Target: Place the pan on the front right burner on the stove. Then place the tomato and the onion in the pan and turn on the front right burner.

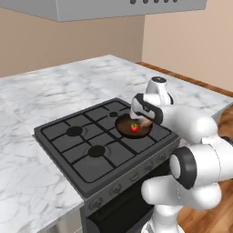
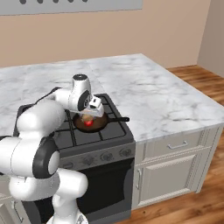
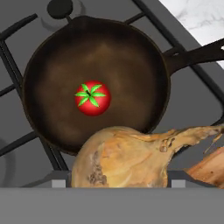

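The pan (image 3: 94,83) sits on the stove (image 1: 98,157), the tomato (image 3: 92,97) near its centre. The gripper (image 2: 89,114) grasps the onion (image 3: 122,157) above the pan's 6 o'clock rim (onion step underway). Next, I judge: release, then the knob.

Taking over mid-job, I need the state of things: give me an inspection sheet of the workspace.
Surface: stove set in a marble counter.
Job's things: pan on the front right burner, handle toward the counter; tomato inside the pan; onion above the pan, between the gripper's fingers.
Clutter: nothing seen.
Grippers: gripper closed on the onion, over the pan.
Cables: nothing seen.
Surroundings: range hood overhead, white cabinets, wood floor.
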You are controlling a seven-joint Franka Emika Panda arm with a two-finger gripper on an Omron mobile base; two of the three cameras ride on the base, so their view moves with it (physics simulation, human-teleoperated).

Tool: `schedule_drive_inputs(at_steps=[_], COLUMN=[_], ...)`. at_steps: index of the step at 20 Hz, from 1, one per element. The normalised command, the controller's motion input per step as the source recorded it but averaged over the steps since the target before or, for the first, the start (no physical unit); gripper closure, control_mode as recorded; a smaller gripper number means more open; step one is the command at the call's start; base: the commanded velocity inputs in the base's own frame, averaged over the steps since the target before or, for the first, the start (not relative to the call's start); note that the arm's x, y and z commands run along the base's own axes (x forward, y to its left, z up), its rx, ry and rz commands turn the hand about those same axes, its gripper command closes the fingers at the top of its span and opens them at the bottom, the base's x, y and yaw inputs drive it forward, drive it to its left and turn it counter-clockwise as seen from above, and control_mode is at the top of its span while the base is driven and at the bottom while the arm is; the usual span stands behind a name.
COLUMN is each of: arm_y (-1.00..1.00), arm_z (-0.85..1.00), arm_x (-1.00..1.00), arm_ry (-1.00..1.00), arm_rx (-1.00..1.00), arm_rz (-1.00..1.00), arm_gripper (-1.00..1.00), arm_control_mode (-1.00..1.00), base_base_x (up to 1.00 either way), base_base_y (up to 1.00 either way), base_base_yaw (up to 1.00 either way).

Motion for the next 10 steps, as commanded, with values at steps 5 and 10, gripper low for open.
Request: schedule_drive_inputs(at_steps=[5,10], arm_y=[0.00,-0.01], arm_z=[-0.13,-0.40], arm_x=[0.39,0.24], arm_ry=[0.09,0.01], arm_rx=[0.00,0.00], arm_rz=[0.07,0.11], arm_gripper=[1.00,1.00], arm_control_mode=[-1.00,-1.00], base_base_x=[0.00,0.00], base_base_y=[0.00,0.00], base_base_yaw=[0.00,0.00])
